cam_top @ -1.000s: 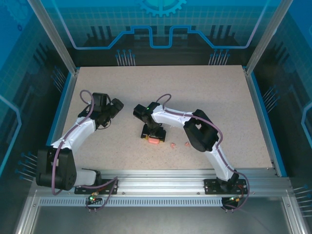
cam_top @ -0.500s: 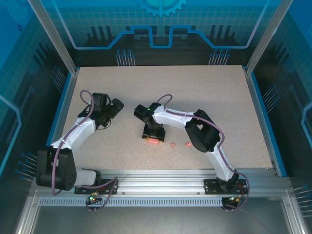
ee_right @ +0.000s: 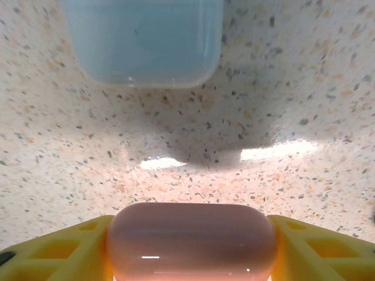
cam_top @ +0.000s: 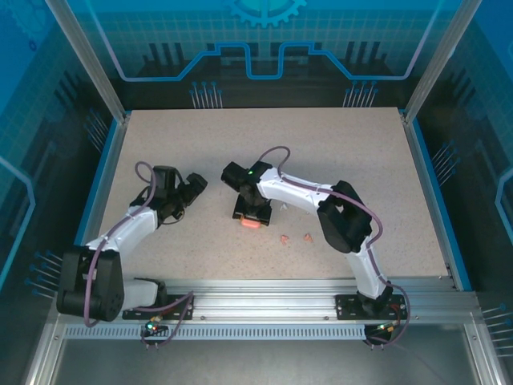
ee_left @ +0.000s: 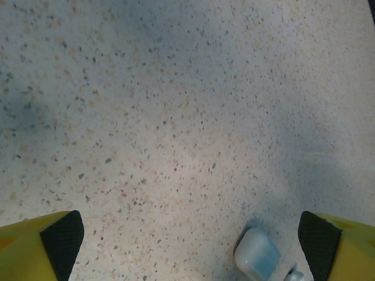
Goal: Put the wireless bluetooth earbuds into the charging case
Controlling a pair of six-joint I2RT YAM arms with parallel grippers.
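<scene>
Two salmon-pink earbuds (cam_top: 284,238) lie loose on the surface (cam_top: 361,160), side by side toward its near edge, a short way right of the right tool (cam_top: 251,219) and not touching it. The right tool is clamped on a pink charging case (ee_right: 190,240), with a finger against each side. A pale case (ee_right: 143,41) lies just ahead of it. The left tool (ee_left: 190,249) stands spread wide, holding nothing, nearer the left edge.

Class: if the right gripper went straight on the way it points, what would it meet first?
Probably the speckled table, since the right gripper, clamping the pink case, tilts downward; the pale case lies just beyond, though depth is unclear.
</scene>
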